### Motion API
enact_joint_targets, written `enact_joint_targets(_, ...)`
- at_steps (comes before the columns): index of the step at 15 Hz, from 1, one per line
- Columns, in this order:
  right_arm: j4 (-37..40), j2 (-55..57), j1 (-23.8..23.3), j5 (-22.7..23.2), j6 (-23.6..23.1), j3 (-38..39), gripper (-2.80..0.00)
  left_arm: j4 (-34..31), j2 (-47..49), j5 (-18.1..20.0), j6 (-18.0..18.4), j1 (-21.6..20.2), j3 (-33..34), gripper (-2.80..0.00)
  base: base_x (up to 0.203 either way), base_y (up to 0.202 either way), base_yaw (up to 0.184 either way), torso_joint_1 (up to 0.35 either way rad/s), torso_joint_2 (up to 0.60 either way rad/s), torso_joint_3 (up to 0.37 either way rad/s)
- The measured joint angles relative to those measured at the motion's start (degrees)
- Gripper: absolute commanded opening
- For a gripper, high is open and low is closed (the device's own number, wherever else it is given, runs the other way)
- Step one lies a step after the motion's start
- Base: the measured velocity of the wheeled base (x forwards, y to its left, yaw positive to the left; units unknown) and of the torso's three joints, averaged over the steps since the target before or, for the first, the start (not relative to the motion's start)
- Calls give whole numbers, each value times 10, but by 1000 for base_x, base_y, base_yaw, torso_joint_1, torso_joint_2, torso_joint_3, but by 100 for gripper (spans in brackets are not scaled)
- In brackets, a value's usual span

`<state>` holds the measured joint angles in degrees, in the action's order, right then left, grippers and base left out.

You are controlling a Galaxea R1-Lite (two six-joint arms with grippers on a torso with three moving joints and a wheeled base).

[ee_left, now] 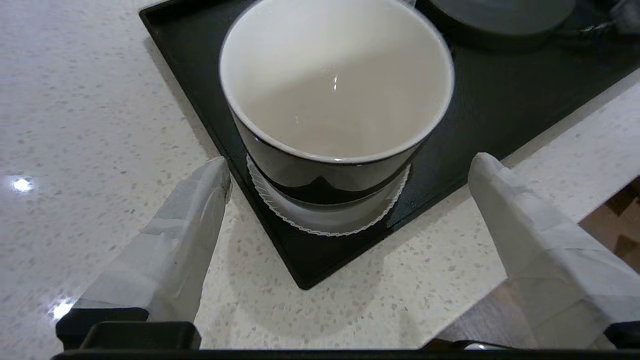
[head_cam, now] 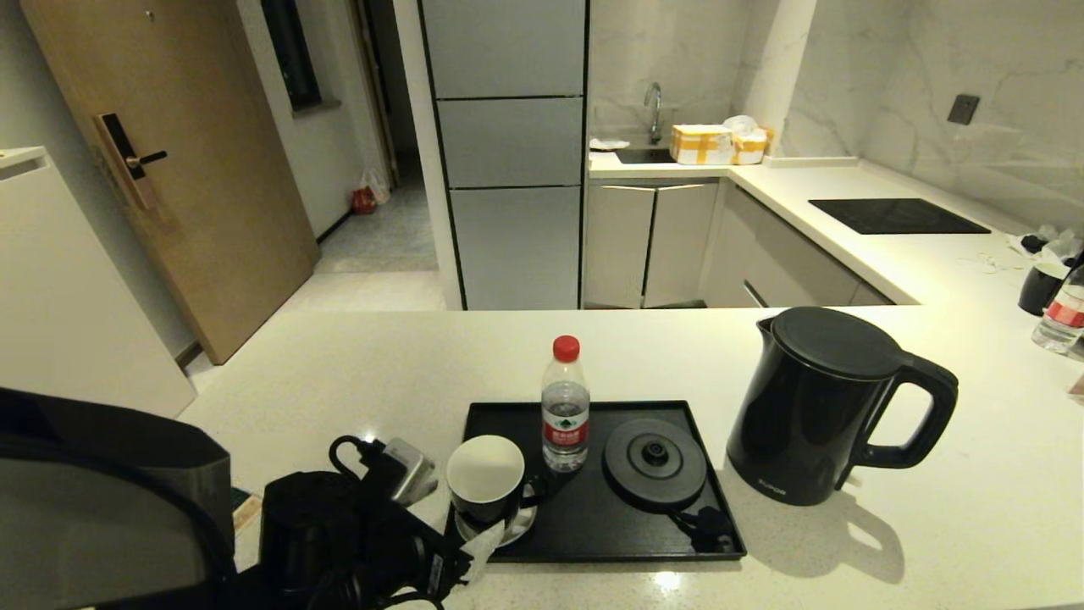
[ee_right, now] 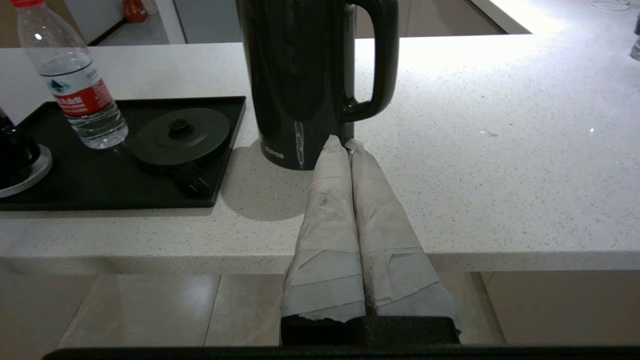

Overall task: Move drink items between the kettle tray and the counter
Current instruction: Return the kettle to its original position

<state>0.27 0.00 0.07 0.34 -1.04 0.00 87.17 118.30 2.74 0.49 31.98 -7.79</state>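
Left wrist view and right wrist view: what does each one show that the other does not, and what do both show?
Only the left wrist view shows the open left tool, its fingers apart on either side of the mug, and the mug's white inside and full paper coaster.

Only the right wrist view shows the shut right tool held off the counter's edge, the kettle standing on the counter beside the tray, and the bottle on the tray.

Both show the black tray, the kettle base disc and the speckled counter.
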Motion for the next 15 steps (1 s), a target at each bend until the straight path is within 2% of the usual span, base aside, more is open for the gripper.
enact_joint_targets(4,0,0,0,0,0,0,-280,0,-79,-38,1,-9,16,0,0,0,0,0,0,0)
enact_joint_targets(7,0,0,0,0,0,0,-280,-8,-166,-75,13,-36,2,0,0,0,0,0,0,0)
enact_joint_targets(8,0,0,0,0,0,0,-280,-30,-191,-87,22,-49,-10,0,0,0,0,0,0,0)
enact_joint_targets(11,0,0,0,0,0,0,-280,-173,-288,-106,36,-116,-84,0,0,0,0,0,0,0)
enact_joint_targets(13,0,0,0,0,0,0,-280,-307,-376,-110,36,-150,-150,0,0,0,0,0,0,0)
enact_joint_targets(14,0,0,0,0,0,0,-280,-385,-423,-110,32,-165,-188,-12,0,0,0,0,0,0)
enact_joint_targets(15,0,0,0,0,0,0,-280,-472,-472,-111,25,-179,-231,-280,0,0,0,0,0,0)
